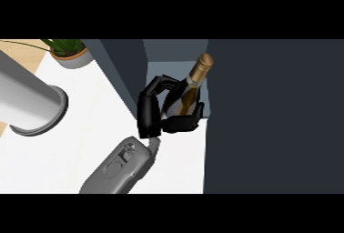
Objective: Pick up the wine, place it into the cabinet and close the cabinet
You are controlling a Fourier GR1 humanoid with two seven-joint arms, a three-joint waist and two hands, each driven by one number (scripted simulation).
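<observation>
The wine bottle (195, 84), dark glass with a gold foil neck, stands slightly tilted in the open mouth of the dark cabinet (125, 68). My left hand (150, 113) is shut on the bottle's body: the fingers curl round its left side and the thumb crosses in front near the base. The lower part of the bottle is hidden by the hand. The grey forearm (121, 166) comes in from the lower left. A wide dark cabinet door (272, 118) fills the right side of the view. My right hand does not show.
A large grey cylinder (27, 100) stands on the white counter (87, 118) at the left. A potted plant (68, 52) sits at the back left, next to the cabinet's side wall.
</observation>
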